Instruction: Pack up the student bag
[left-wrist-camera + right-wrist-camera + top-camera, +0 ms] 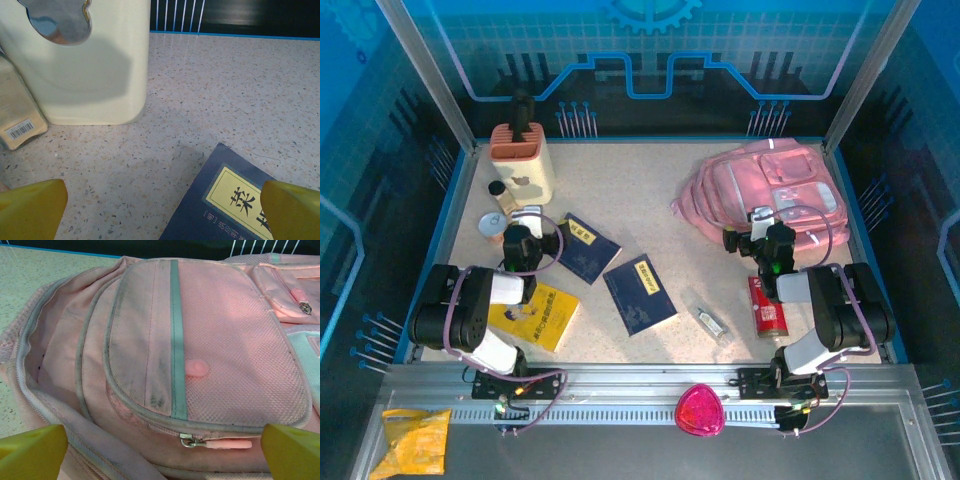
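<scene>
The student bag (770,190), a large soft pink backpack, lies at the back right of the table. My right gripper (767,230) hovers open at its near edge. In the right wrist view the student bag (210,340) spreads in front of the right gripper (162,457), whose yellow fingertips (32,450) stand wide apart with nothing between them. The bag's main compartment (52,357) gapes at the left, and a pink zip pull (227,443) lies between the fingers. My left gripper (530,232) is open over the table, left of a dark blue book (235,200).
A second dark blue book (640,293), a yellow book (542,315), a red can (767,305) and a small clear bottle (708,322) lie near the front. A cream container (523,165) and a tin (495,225) stand at the left. A magenta rounded object (700,410) sits on the rail.
</scene>
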{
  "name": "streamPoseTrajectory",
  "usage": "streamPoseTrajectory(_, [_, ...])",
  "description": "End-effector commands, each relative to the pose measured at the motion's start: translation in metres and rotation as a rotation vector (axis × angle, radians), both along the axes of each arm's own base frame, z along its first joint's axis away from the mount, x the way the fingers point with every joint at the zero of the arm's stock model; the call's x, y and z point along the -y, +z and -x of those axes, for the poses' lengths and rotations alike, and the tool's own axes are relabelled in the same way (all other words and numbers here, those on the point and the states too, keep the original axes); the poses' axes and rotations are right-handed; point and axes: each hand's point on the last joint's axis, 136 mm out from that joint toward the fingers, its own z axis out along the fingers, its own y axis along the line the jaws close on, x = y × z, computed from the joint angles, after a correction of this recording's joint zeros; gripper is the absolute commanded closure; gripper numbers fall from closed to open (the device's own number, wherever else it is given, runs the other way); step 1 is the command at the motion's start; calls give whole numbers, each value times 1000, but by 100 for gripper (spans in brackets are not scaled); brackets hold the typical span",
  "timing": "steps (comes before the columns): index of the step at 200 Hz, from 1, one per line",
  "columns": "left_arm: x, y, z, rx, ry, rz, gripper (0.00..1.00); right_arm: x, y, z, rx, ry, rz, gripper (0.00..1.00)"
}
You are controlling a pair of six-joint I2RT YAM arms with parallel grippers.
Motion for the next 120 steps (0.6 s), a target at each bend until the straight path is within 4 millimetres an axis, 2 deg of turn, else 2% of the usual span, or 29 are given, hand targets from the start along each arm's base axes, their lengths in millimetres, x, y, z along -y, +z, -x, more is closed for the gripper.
streamPoseTrajectory(1, [0,4,-4,15,1,4,1,-1,15,-8,51,15,-1,0])
streamPoseTrajectory(36, [-1,4,-4,16,8,2,1,-3,17,-6,61,20,-3,0])
streamPoseTrajectory(61, [-5,9,-3,20,34,5,1,1,27,-3,74,-2,0,0])
streamPoseTrajectory(88, [-2,26,1,7,17,8,1,6,42,6,88,-29,-4,0])
streamPoseTrajectory(120, [-6,65,13,48,55,50,1,12,67,17,32,-75,-58,0])
